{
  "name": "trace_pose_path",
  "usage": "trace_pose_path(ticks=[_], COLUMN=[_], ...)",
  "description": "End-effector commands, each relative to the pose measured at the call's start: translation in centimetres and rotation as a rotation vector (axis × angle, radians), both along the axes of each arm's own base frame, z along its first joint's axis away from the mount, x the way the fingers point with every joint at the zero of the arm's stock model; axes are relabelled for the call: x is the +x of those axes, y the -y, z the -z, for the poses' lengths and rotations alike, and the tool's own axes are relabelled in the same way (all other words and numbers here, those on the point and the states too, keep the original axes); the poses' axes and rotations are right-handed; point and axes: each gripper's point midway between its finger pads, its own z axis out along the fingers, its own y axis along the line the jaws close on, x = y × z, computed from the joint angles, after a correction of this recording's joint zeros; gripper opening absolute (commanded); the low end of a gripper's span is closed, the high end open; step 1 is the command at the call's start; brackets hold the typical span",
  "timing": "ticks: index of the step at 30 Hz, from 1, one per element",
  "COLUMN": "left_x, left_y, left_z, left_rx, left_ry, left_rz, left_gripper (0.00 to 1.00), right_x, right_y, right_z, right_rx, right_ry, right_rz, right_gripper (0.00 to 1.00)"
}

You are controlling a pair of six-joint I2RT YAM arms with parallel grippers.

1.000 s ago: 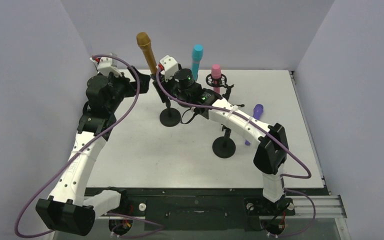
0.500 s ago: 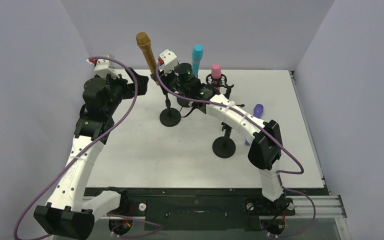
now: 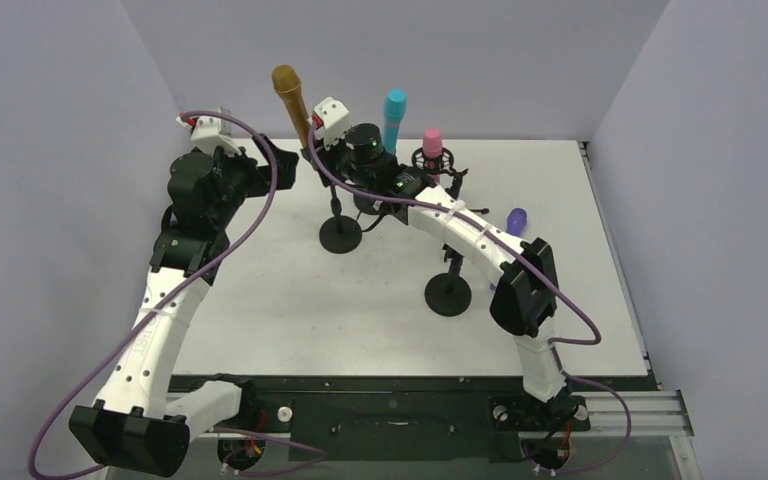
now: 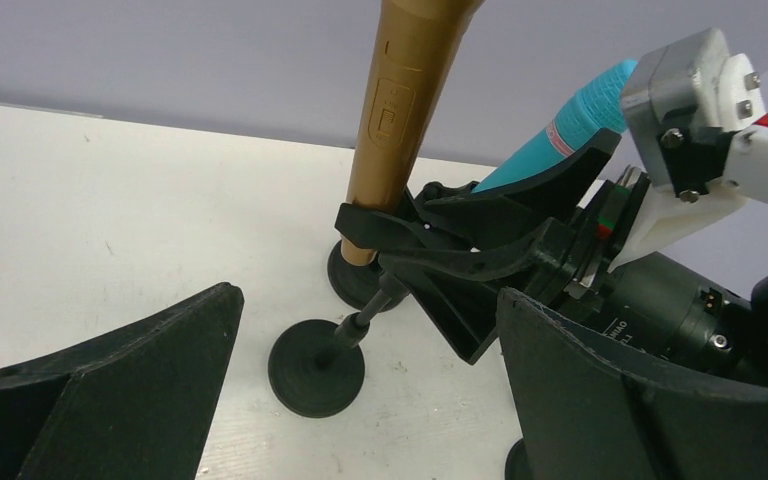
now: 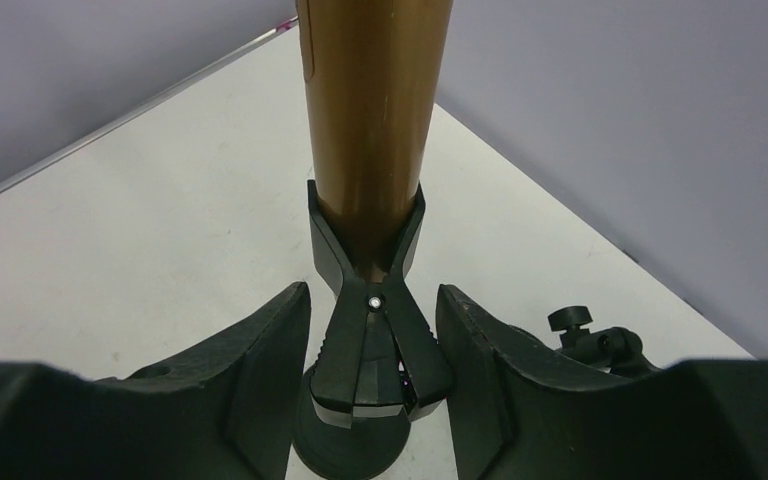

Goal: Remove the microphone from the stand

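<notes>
Well, the gold microphone [image 3: 290, 100] sits tilted in a black spring clip [image 5: 370, 330] on top of its stand [image 4: 365, 318], whose round base [image 3: 340, 238] rests toward the far left of the white table [image 3: 290, 300]. To its right, 2 more stands hold a teal microphone [image 3: 394, 112] and a pink microphone [image 3: 432, 142], the pink one ringed by a black mount [image 3: 422, 158]. A purple microphone [image 3: 515, 220] lies on the table past the right arm [image 3: 470, 235].

The right gripper [image 5: 372, 300] has its jaws spread, 1 on each side of the clip's handles and very close. Whether they press on it I cannot tell. The left gripper [image 4: 370, 298] gapes wide just left of the stand, gripping nothing.

From overhead, the right arm's wrist covers the clip entirely. The right wrist view shows the clip's 2 prongs hugging the gold barrel. The left wrist view shows the thin rod running down to the base, with the right arm's fingers [image 4: 460, 300] reaching the clip from the opposite side.

Compared with 1 second ago, the right arm's wrist has shifted a little left and farther back, closer to the gold microphone. The left arm [image 3: 165, 310] has barely moved. The microphones and stands have not moved.
</notes>
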Motion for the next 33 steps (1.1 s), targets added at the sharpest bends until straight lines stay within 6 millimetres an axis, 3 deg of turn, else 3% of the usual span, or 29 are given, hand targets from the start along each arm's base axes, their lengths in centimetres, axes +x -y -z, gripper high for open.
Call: trace_pose_path(ticks=[1,7,18,26,33], left_x=[-0.1,0.0,0.2,-0.1,-1.6], left_y=[0.0,0.1,0.2,1.2,3.2], left_z=[-2.7,-2.7,-2.7,-3.1,-4.6], left_rx=[0.004,0.005,0.006,-0.008,-0.018], left_ry=[0.062,0.063,0.065,0.082,0.145], left_rz=[0.012,0.014,0.021,0.08,0.213], left_gripper=[0.99,0.99,0.99,0.99,0.98], right_x=[0.1,0.0,-1.3,-3.5,-5.9], right_y=[-0.6,-0.6,-0.1,0.9,2.0], right_z=[-1.4,-1.6,-3.5,-5.5,-5.3], right_rx=[0.034,0.045,0.089,0.161,0.17], right_ry=[0.023,0.019,0.013,-0.024,-0.055], right_rz=[-0.024,-0.026,-0.045,-0.06,-0.062], right_gripper=[0.45,0.41,0.13,0.11,0.1])
